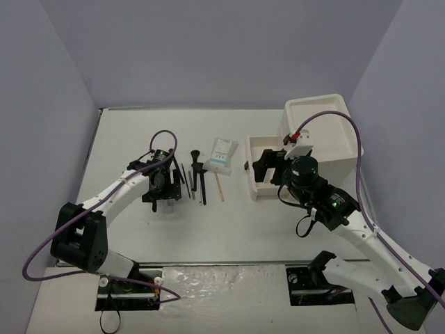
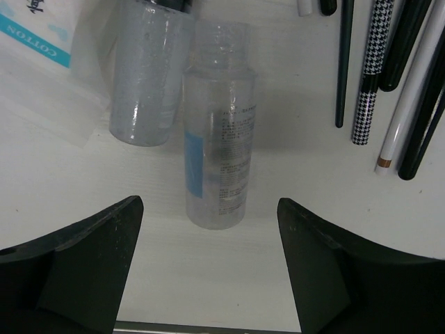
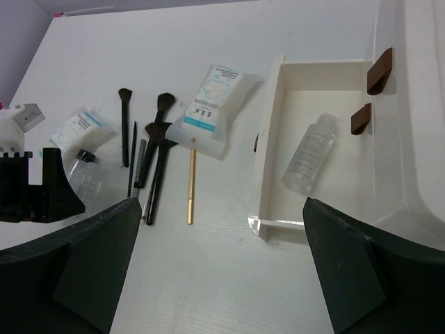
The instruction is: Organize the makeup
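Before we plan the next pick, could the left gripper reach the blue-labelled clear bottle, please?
Probably yes: the left gripper hangs open above the blue-labelled bottle, nothing covering it; a second clear bottle close beside it may crowd one finger.

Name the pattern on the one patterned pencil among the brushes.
The pencil is black-and-white houndstooth; left wrist view shows it best.

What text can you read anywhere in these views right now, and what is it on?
"COTTON": on the blue band of the white packet, left wrist view.
Fine print on the clear bottle: too small to read.
Blue print on the second white packet, right wrist view: too blurred to read.
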Available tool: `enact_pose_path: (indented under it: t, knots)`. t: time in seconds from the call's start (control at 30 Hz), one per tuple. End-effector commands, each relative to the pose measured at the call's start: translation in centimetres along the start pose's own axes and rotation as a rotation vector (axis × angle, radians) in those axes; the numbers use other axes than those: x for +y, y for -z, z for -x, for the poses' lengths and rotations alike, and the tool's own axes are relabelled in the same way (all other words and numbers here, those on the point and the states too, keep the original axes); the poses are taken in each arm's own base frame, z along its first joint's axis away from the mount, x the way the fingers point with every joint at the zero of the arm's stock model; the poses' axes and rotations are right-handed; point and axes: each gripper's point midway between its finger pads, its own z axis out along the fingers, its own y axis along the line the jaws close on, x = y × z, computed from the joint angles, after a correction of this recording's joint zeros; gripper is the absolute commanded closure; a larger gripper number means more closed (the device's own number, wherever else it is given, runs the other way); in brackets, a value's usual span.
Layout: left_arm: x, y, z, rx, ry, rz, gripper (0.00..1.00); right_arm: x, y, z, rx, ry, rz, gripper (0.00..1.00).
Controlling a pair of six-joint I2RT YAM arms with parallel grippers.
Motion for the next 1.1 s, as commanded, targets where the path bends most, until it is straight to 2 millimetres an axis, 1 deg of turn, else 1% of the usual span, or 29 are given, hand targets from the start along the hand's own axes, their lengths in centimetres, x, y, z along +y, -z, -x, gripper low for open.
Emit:
enact_pose_path:
  t: [0.0,0.1,0.4,0.53,0.57,0.6,0.7,0.73,0.87,0.93,0.97,1.0,1.07]
  knots:
    - [-1.7,0.2,2.1,-0.071,0.048,-0.044,0.28,-0.8,0.5,1.6,-0.075,-0.033,-0.031,0.00]
    - [-1.8,-0.4,1.9,-0.064,0.053,-0.035,0.30,-0.9,0.6,1.3,-0.069,-0.031,-0.031,0.00]
    - [-1.1,-2.4,1.1,-0.037,0.066,0.017,0.34,-1.3,1.0,0.9,-0.070,-0.034,-0.034,0.00]
    - [-0.8,-2.9,0.8,-0.033,0.068,0.035,0.40,-1.3,1.1,0.8,-0.073,-0.035,-0.033,0.00]
    - [-0.7,-3.0,0.9,-0.037,0.069,0.041,0.40,-1.3,1.1,0.8,-0.073,-0.035,-0.033,0.00]
    - [-0.6,-3.0,0.8,-0.037,0.066,0.049,0.45,-1.3,1.0,0.6,-0.067,-0.034,-0.029,0.00]
    - [-0.6,-3.3,0.7,-0.031,0.062,0.059,0.54,-1.3,1.1,0.4,-0.063,-0.032,-0.028,0.00]
    - [-0.7,-3.4,0.6,-0.028,0.059,0.059,0.58,-1.4,1.1,0.4,-0.064,-0.032,-0.029,0.00]
    - [-1.2,-3.1,0.7,-0.034,0.045,0.048,0.83,-1.4,1.3,0.6,-0.069,-0.033,-0.027,0.00]
    - [-2.1,-2.1,1.1,-0.052,0.020,0.032,0.97,-1.4,1.5,0.8,-0.078,-0.035,-0.025,0.00]
    - [-2.6,-1.5,1.3,-0.065,0.011,0.022,1.00,-1.4,1.7,1.0,-0.083,-0.036,-0.024,0.00]
    - [-3.1,-0.7,1.6,-0.080,0.002,0.009,1.00,-1.4,1.9,1.2,-0.089,-0.038,-0.021,0.00]
    - [-5.0,1.3,2.5,-0.121,-0.006,-0.048,1.00,-1.3,2.3,1.7,-0.100,-0.040,-0.016,0.00]
